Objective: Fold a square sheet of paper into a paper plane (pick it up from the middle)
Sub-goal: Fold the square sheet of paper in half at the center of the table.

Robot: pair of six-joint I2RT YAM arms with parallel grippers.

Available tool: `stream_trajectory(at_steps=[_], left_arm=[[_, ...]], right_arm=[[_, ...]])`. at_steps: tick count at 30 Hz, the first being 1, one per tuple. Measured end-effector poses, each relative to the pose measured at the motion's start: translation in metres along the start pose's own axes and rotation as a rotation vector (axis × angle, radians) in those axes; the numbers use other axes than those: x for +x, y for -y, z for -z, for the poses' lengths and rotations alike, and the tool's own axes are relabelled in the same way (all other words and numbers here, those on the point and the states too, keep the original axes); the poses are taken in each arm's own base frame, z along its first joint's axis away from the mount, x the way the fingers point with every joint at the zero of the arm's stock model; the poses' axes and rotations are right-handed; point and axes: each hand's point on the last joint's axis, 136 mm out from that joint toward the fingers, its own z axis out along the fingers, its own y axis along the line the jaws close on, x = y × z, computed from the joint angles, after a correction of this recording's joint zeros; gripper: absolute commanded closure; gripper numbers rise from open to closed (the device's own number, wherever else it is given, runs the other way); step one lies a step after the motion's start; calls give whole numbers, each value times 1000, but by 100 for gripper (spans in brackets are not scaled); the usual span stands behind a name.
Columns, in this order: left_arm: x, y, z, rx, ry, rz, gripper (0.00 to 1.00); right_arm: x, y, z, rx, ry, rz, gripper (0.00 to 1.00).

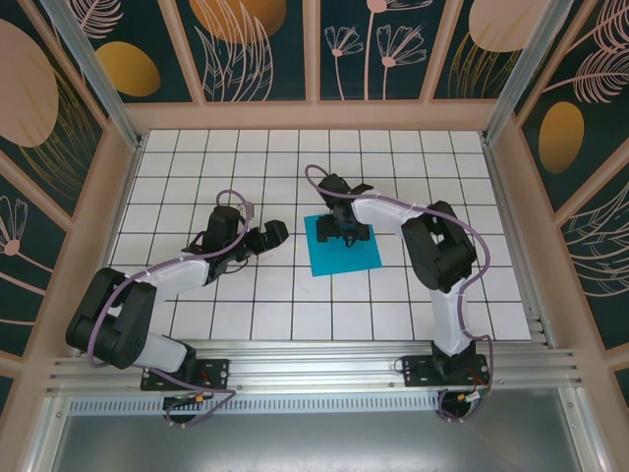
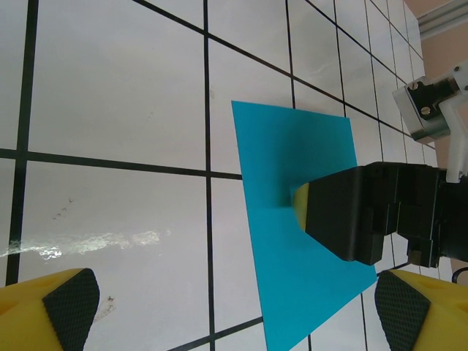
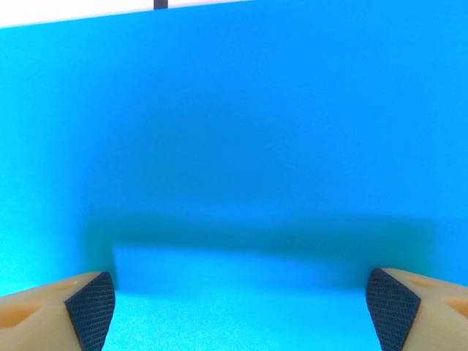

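Pinching the square sheet of paper centrally, the wide right gripper should close slowly (left gripper wide too).

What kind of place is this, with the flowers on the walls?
Most likely a robot practice booth in a lab, not a home. A left arm and a right arm are bolted to a metal rail at the edge of a white gridded table, with painted wall panels closing it in.

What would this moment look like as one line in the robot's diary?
square sheet of paper: flat, unfolded | right gripper: open, low over its middle | left gripper: open, off to its side, empty
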Motion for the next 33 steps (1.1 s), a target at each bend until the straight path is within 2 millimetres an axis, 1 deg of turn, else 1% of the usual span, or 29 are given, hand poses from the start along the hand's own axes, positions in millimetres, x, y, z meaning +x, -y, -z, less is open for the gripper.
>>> stream_trajectory(at_steps=[6, 12, 14, 19, 22, 29, 33], left_arm=[[0, 0, 0, 0, 0, -2, 1], [0, 0, 0, -1, -1, -4, 1], [1, -1, 0, -2, -3, -4, 1], [2, -2, -1, -7, -8, -1, 1], [1, -1, -1, -7, -8, -2, 1], [2, -2, -1, -11, -12, 0, 1], [2, -2, -1, -11, -12, 1, 1]], right_arm=[[-4, -3, 6, -4, 4, -16, 5], [16, -7, 3, -15, -37, -25, 4], [19, -6, 1, -6, -38, -20, 4], [21, -3, -3, 11, -25, -17, 8], [20, -3, -2, 17, -16, -15, 10], [19, -2, -1, 33, -7, -11, 17], [19, -2, 0, 33, -7, -11, 19]])
